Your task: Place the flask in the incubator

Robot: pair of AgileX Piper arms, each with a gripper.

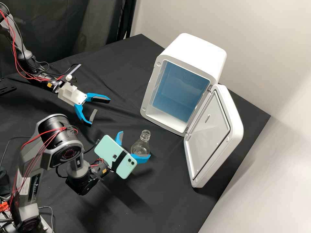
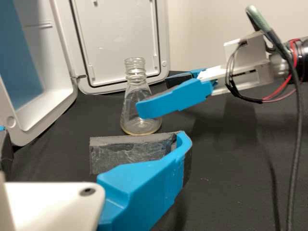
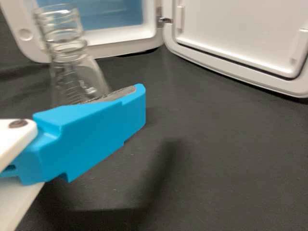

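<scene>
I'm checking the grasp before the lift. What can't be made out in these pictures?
High view: the right gripper's body, hidden behind the mint phone.
Right wrist view: the flask's bottom, hidden by a blue finger.
Left wrist view: most of the incubator's chamber, cut off by the edge.
All views: whether that gripper touches the flask.

White, blue and black.
Incubator [image 1: 194, 51] white, lined pale blue; flask [image 1: 141, 147] clear; bench [image 1: 129, 64] black; fingers [image 1: 97, 96] bright blue; phone [image 1: 113, 155] mint green; wires [image 2: 281, 86] red.

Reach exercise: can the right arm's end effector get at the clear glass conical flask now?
Likely yes: the right end effector stands open with the clear glass conical flask between its blue fingers.
</scene>
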